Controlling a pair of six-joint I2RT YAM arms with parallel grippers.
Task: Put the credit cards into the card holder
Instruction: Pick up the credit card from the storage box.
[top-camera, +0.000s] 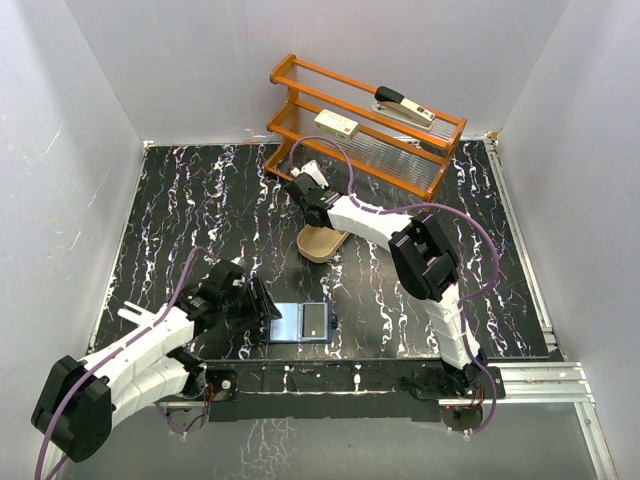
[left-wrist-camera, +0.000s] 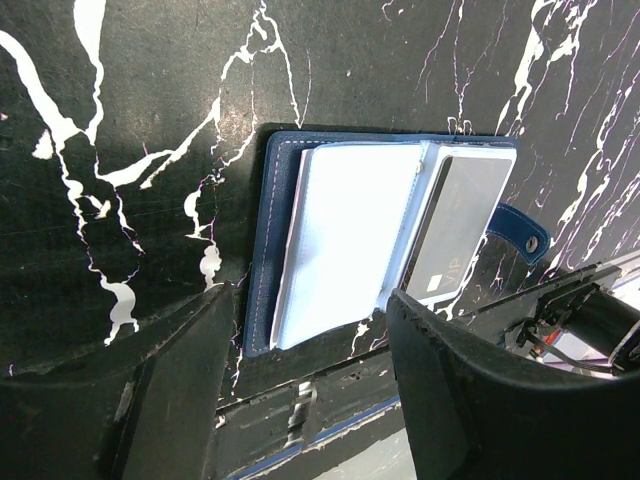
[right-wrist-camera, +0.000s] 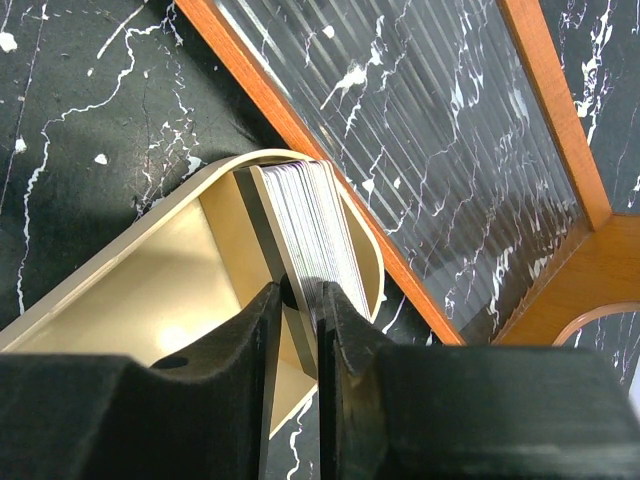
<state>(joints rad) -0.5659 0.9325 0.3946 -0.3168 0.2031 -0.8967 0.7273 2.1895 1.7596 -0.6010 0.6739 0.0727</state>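
Nothing is legible; the pale mark on the dark card (left-wrist-camera: 460, 225) in the card holder (left-wrist-camera: 262, 250) is blurred.

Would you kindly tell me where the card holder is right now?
In the top view the card holder lies open at the table's near edge, just right of the left end effector.

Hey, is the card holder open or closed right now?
Open. The card holder lies spread on the table, its pale blue inner pockets facing up and its snap tab unfastened, sticking out to one side.
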